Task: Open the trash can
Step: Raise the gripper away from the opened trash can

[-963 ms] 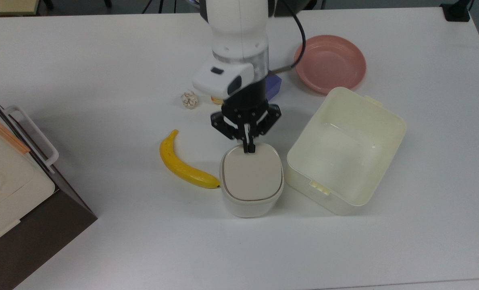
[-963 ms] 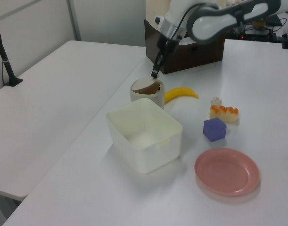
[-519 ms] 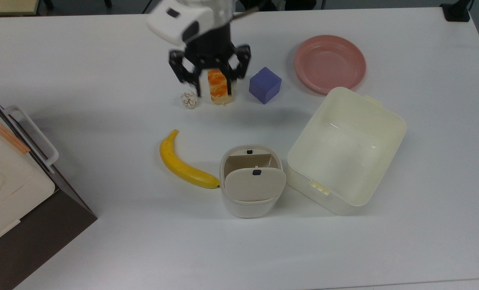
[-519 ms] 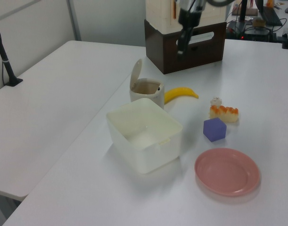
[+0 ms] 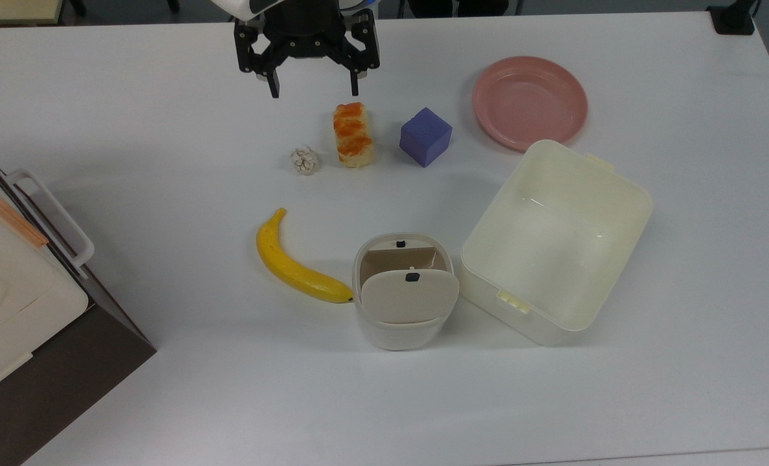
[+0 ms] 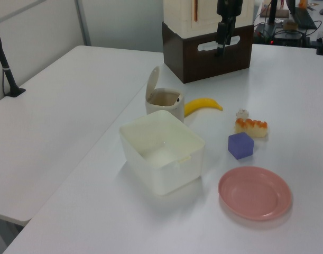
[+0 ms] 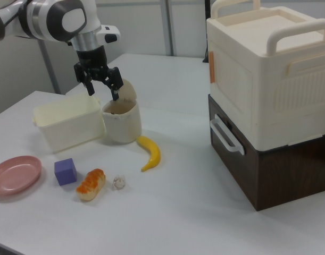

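The trash can (image 5: 402,294) lid now stands flipped up — the task looks done — and the end effector (image 5: 311,83) has lifted away, fingers spread, holding nothing.

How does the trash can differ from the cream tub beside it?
The trash can is smaller and rounded; the cream tub is larger and rectangular. The trash can has a hinged lid, now standing open; the tub has none. Both are pale plastic, upright and look empty.

Smooth white plastic trash can (image 5: 401,327), matt beige lid (image 5: 409,296) — glossy cream tub (image 5: 556,239), matt table (image 5: 164,116)
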### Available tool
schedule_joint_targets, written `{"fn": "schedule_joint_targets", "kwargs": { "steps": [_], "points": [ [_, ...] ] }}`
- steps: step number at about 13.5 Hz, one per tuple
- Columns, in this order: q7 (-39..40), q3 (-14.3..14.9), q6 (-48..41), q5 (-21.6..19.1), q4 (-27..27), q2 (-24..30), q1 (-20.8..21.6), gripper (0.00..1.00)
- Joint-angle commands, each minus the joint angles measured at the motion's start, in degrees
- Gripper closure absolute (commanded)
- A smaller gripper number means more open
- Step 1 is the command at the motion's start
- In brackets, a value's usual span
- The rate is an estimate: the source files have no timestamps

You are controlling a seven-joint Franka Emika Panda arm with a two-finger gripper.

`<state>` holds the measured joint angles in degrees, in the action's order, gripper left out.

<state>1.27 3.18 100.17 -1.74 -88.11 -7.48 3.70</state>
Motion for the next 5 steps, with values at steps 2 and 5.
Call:
{"fn": "schedule_joint_targets", "kwargs": {
  "steps": [2, 5],
  "points": [
    [-1.00, 0.43, -3.93, 0.59, -3.82, 4.14, 0.43, 0.00],
    [-1.26, 0.43, -4.19, 0.59, -3.73, 4.14, 0.34, 0.00]
  ]
}}
